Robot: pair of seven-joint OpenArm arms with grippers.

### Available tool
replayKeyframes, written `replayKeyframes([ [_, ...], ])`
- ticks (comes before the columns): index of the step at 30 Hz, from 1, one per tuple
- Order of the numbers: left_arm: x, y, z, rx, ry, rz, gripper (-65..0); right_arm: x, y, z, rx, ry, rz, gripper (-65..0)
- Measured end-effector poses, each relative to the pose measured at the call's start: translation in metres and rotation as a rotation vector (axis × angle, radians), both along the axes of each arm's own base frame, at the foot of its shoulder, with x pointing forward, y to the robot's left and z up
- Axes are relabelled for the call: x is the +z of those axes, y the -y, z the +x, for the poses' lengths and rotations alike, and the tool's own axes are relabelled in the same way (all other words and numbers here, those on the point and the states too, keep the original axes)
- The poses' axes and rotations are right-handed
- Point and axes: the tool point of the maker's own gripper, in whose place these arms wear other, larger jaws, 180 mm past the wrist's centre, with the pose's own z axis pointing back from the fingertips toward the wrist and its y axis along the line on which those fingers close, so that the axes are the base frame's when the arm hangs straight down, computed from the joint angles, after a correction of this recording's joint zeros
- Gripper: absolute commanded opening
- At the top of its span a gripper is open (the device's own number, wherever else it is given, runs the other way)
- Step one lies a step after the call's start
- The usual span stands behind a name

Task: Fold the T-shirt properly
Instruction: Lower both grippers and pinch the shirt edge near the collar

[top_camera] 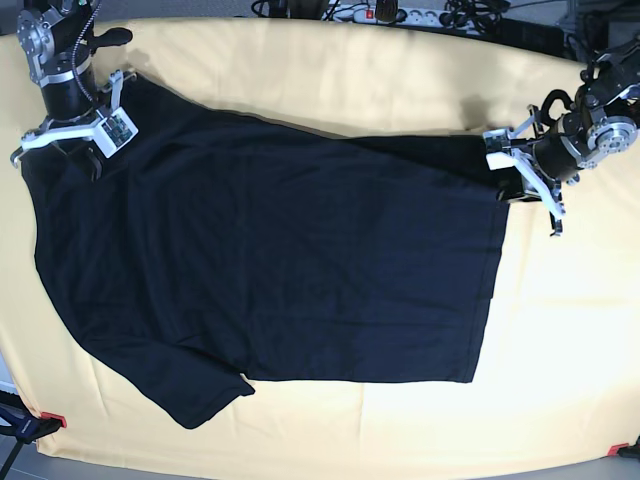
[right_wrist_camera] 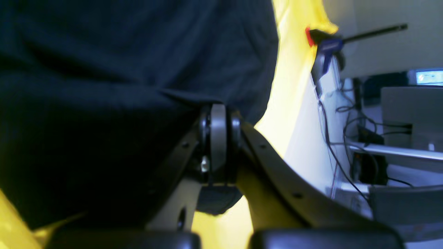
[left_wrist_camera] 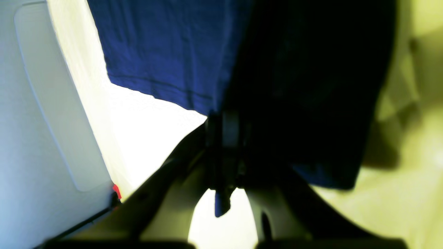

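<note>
The dark navy T-shirt (top_camera: 270,260) lies spread across the yellow-covered table (top_camera: 400,80), with one short sleeve (top_camera: 200,400) pointing to the front left. At the shirt's far right corner my left gripper (top_camera: 512,185) is shut on the fabric. The left wrist view shows its fingers (left_wrist_camera: 231,131) pinched together on blue cloth (left_wrist_camera: 166,52), with a tuft poking out behind them. My right gripper (top_camera: 62,152) is shut on the shirt's far left corner. In the right wrist view its closed fingers (right_wrist_camera: 218,138) pinch dark fabric (right_wrist_camera: 121,69). The neck label is not visible.
Red clamps (top_camera: 50,418) (top_camera: 615,450) pin the yellow cloth at the front corners. A power strip and cables (top_camera: 380,12) lie behind the far edge. Beyond the table edge, the right wrist view shows cables and equipment (right_wrist_camera: 373,138). A pale panel (left_wrist_camera: 52,103) fills the left of the left wrist view.
</note>
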Motion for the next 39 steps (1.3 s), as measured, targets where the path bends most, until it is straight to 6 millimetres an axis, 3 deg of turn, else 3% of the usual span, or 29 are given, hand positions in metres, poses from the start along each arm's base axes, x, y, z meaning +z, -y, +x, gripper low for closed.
replayKeyframes([
  [5, 0.001, 0.010, 0.004, -0.021, 0.011, -0.059, -65.0, -0.017, 0.018, 0.019, -0.014, -0.022, -0.031, -65.0],
  [9, 0.019, 0.014, 0.022, -0.040, 0.074, -0.077, -65.0, -0.033, 0.023, 0.034, -0.024, -0.071, 0.034, -65.0],
  [14, 0.031, 0.019, 0.029, -0.101, 0.052, -0.073, -65.0, -0.022, 0.034, 0.051, -0.050, -0.027, 0.014, -65.0],
  [18, 0.040, 0.020, 0.037, -0.081, 0.064, -0.104, -65.0, -0.018, 0.038, 0.053, -0.052, -0.015, 0.000, -65.0],
  [29, 0.038, 0.046, 0.037, -0.073, 0.052, -0.212, -65.0, -0.003, 0.033, 0.069, -0.065, 0.063, 0.097, -65.0],
  [35, 0.038, 0.047, 0.037, -0.070, 0.052, -0.213, -65.0, -0.025, 0.045, 0.083, -0.081, -0.015, 0.157, -65.0],
  [39, 0.040, 0.044, 0.042, -0.051, 0.083, -0.205, -65.0, -0.029, 0.055, 0.092, -0.103, -0.025, 0.168, -65.0],
])
